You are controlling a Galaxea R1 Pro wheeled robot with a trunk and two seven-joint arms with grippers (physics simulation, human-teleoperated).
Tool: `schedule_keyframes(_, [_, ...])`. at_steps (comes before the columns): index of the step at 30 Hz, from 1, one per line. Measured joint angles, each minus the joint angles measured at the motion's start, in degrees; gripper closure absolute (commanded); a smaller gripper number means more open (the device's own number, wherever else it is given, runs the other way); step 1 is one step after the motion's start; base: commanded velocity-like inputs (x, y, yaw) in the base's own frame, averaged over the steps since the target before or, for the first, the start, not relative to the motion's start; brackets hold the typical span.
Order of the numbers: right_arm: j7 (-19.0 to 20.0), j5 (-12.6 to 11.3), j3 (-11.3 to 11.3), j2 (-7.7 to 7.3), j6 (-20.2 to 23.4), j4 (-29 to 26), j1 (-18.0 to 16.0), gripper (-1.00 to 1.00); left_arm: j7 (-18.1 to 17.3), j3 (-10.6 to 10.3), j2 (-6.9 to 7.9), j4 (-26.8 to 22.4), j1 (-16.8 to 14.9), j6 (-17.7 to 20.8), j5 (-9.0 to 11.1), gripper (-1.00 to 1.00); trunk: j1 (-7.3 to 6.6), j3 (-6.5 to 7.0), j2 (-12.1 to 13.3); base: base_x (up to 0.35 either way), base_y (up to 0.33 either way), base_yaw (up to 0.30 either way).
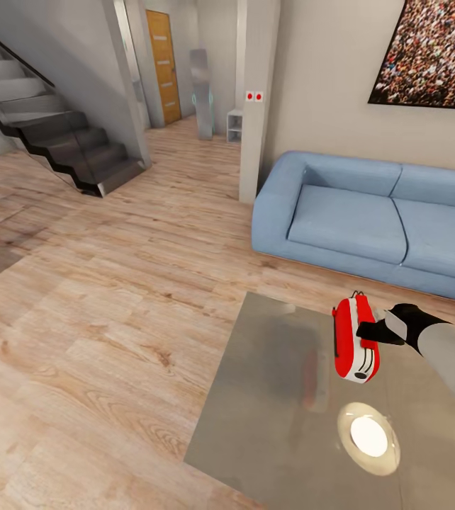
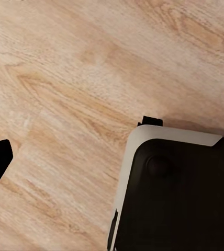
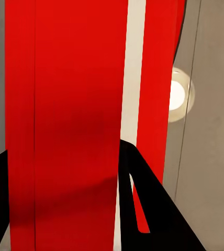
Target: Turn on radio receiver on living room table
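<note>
One radio [image 1: 355, 338] is held upright above the desk, before the sofa [image 1: 369, 212]. Right claw [image 1: 373, 331] grips it, fingers [image 3: 143, 204] closed around the red casing. Left claw's state: cannot tell.

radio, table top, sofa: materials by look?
Radio receiver: looks like glossy red plastic with a white panel and black trim; smooth, even sheen.
Table: polished grey top, possibly glass or lacquer; it mirrors a ceiling light.
Sofa: matte light-blue upholstery, likely fabric; soft seams, no shine.
</note>
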Motion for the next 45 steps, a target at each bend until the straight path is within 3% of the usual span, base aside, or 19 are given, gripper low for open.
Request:
schedule_keyframes(30, [-0.01,0.28,0.04,0.04,0.0,-0.02,0.0,1.0,0.0,-0.02,0.2,0.0,0.0,0.0,-0.03,-1.0,-6.59,5.38,12.03,0.0,0.0,0.0])
schedule_keyframes(35, [0.36,0.39,0.05,0.04,-0.13,-0.41,0.0,1.0,-0.04,0.0,0.16,0.0,0.0,0.0,-0.04,-1.0,-6.59,5.39,12.05,0.0,0.0,0.0])
schedule_keyframes(43, [0.7,0.08,0.04,0.16,-12.07,-0.35,-0.01,1.0,-0.03,-0.02,0.18,0.0,-0.01,0.0,-0.15,-1.0,-6.59,5.39,12.05,0.0,0.0,0.0])
schedule_keyframes(45, [0.61,0.23,-0.04,1.07,-13.32,-0.28,0.0,1.0,-0.01,-0.02,0.24,0.01,-0.01,0.0,-0.17,-1.0,-6.59,5.39,12.05,0.0,0.0,0.0])
